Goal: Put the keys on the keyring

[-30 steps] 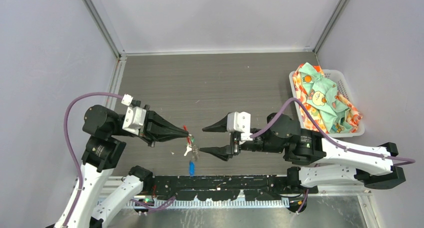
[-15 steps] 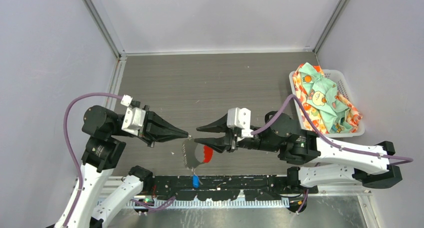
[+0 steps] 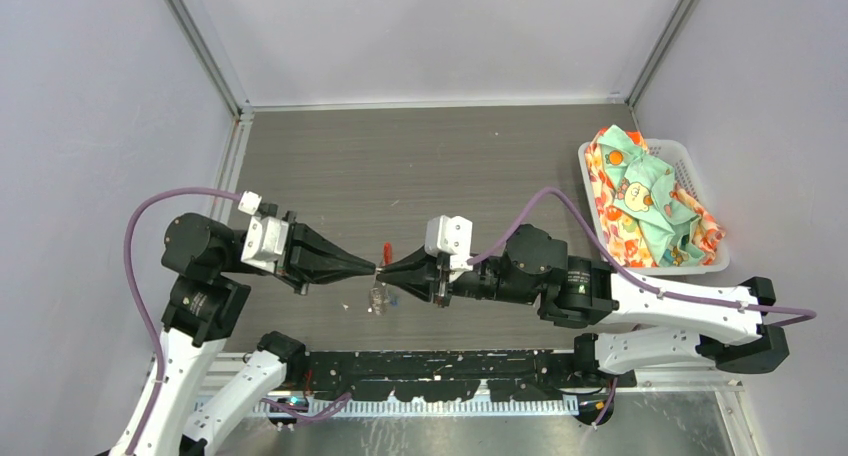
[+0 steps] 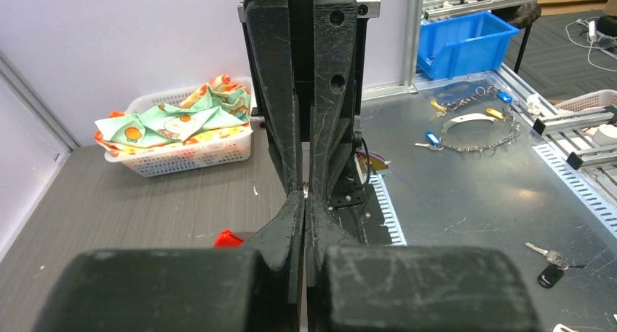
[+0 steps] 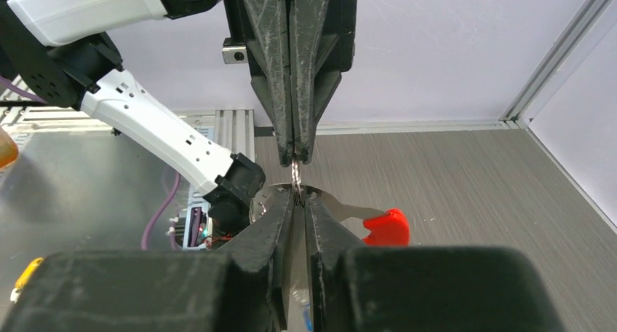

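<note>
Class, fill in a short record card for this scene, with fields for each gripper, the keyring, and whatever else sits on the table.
Left arm: black two-finger left gripper, shut, pinching the small silvery metal keyring with its red plastic tab
Right arm: black two-finger right gripper, tip to tip with the left one, jaws shut on the same keyring
Keyring position: held between the two tips, above the grey wood-grain table
Far right: white plastic basket holding patterned cloth

Site: robotics lab test cell, as I see it. Evidence: plain grey panel walls [image 3: 80, 96], aluminium frame rails [image 3: 203, 44], wood-grain worktop [image 3: 450, 166], blue parts bin [image 4: 466, 41], metal side worktop [image 4: 473, 194].
</note>
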Tool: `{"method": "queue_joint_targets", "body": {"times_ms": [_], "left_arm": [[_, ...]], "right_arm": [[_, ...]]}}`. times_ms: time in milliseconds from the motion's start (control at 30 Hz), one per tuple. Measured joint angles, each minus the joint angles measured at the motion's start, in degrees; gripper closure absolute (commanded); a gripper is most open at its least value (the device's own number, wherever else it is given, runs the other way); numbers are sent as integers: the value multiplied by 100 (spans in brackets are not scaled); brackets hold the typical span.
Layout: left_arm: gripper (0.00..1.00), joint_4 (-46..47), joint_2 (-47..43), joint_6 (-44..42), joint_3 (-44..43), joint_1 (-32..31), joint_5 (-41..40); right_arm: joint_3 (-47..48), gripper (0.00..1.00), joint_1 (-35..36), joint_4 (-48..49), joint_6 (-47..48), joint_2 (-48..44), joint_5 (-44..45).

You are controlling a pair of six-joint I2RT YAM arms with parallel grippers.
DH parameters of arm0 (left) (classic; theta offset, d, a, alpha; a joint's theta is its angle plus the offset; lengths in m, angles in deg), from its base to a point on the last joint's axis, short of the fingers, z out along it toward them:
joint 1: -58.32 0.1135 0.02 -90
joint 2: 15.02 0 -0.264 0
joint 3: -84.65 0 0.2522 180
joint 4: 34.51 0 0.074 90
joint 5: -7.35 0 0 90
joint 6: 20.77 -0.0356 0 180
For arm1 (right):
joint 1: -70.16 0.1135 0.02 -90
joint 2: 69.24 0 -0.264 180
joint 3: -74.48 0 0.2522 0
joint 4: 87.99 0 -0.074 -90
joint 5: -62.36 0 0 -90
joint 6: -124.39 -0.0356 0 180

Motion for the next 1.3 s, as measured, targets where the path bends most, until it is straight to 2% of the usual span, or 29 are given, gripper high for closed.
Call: {"method": "queue_joint_targets", "body": {"times_ms": [133, 233, 367, 467, 667, 767, 833, 1100, 1300], "left_arm": [[100, 0, -37, -22, 11, 0, -17], [100, 0, -39, -22, 22, 0, -20], [100, 0, -39, -24, 22, 0, -22], [100, 0, -39, -28, 24, 0, -26], [98, -57, -79, -157, 76, 7, -87], [70, -212, -92, -251, 131, 7, -87], [65, -393, -90, -387, 151, 4, -90], [65, -1670, 81, -1381, 7, 4, -87], [77, -2055, 173, -1681, -52, 4, -109]], "right_arm": [[0, 75, -4, 50, -59, -2, 87], [0, 75, -4, 55, -109, -13, 170], [0, 85, -4, 72, -133, -17, 216], [0, 98, -4, 85, -146, -17, 227], [0, 99, -4, 2, -111, -17, 199], [2, 99, -4, -136, -79, -17, 146], [24, 99, -4, -286, -63, -15, 116], [216, 99, -15, -774, -48, -11, 20], [525, 99, -13, -1047, -28, 155, -103]]}}
